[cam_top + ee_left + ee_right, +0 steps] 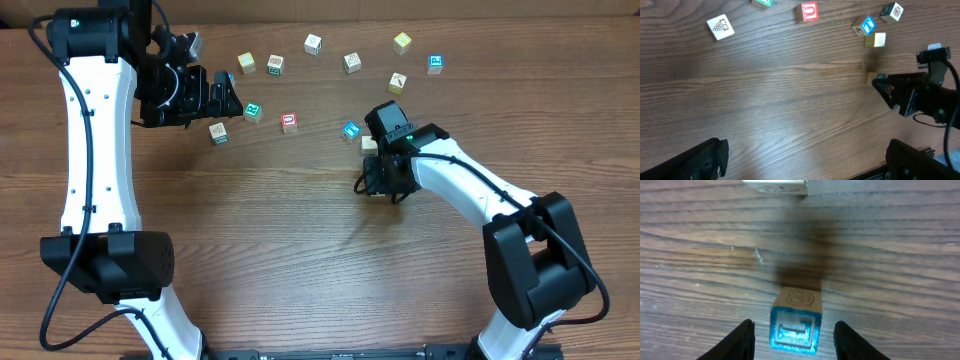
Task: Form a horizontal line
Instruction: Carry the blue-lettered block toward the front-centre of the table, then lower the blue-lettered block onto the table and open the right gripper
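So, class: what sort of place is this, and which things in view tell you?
Probably a robotics lab or test bench. A left arm and a right arm, both white and black, are mounted at a wood-grain table, with small printed wooden cubes scattered on it.

Soft, even light comes from above. The bench [805, 135] has a pale sheen in the left wrist view; the right wrist view is blurred.
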